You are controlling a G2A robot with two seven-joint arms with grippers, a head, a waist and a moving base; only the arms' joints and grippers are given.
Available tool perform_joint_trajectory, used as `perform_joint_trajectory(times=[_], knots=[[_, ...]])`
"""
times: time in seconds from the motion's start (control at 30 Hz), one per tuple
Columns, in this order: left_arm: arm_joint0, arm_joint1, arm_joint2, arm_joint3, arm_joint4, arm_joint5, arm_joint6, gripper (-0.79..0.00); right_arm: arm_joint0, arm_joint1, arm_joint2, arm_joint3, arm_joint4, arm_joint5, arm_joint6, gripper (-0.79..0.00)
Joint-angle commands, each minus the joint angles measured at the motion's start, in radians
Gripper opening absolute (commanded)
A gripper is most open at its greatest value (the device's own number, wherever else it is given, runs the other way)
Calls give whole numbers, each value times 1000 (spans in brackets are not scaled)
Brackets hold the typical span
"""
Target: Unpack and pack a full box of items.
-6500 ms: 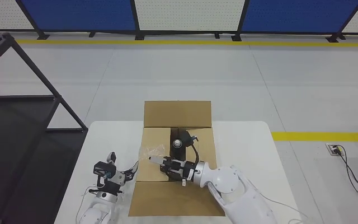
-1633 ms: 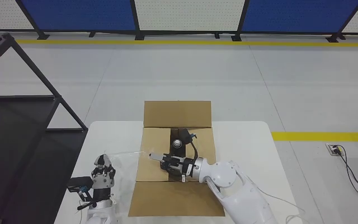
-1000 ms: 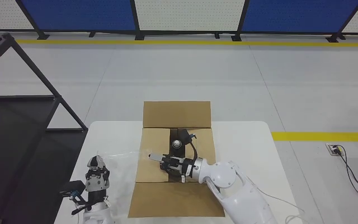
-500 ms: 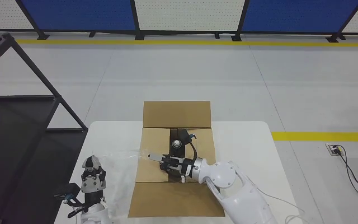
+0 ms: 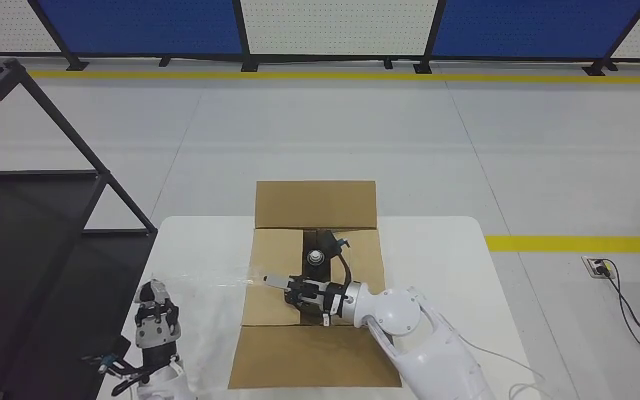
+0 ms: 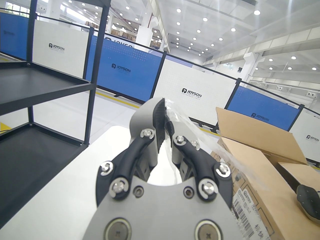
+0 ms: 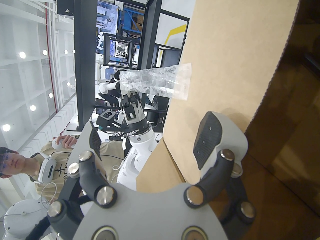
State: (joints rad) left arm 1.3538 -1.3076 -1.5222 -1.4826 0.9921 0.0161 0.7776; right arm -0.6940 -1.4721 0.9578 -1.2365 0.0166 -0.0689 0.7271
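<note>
An open cardboard box (image 5: 262, 305) stands on the white table (image 5: 440, 260), with a black item (image 5: 320, 252) in its dark middle gap. My left gripper (image 5: 156, 293) (image 6: 165, 123) is near the table's left edge, shut on a clear plastic bag (image 5: 205, 283) (image 6: 185, 128). The bag stretches from it to the box's left flap. My right gripper (image 5: 280, 287) (image 7: 152, 138) is open over that flap, with nothing between its fingers. The right wrist view shows the bag (image 7: 155, 82) hanging taut above the far left gripper (image 7: 131, 108).
A black metal shelf rack (image 5: 50, 230) (image 6: 37, 86) stands just left of the table. The box's flaps (image 6: 252, 128) lie folded outward at the back and front. Bare table surface lies right of the box.
The left gripper has moved left and toward the table's front-left edge, drawing the plastic bag out flat from the box. The right gripper has stayed over the left flap.
</note>
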Motion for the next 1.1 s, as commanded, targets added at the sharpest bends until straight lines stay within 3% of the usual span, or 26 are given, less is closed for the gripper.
perform_joint_trajectory(times=[0.0,0.93,1.0,1.03,1.07], knots=[[2,-1,-5,-2,-3,-3,2,-785,0,0,-1,0,-1,0,2,0],[-12,-18,-41,21,-29,-19,-12,-785,-7,-1,3,-6,-7,7,-2,0],[-13,-19,-41,26,-27,-19,-14,-711,-7,-1,3,-7,-8,6,0,0],[-14,-20,-42,28,-27,-21,-16,-511,-7,-1,3,-7,-8,6,0,0],[-14,-20,-43,33,-28,-19,-19,-437,-8,-1,3,-7,-9,6,0,0]])
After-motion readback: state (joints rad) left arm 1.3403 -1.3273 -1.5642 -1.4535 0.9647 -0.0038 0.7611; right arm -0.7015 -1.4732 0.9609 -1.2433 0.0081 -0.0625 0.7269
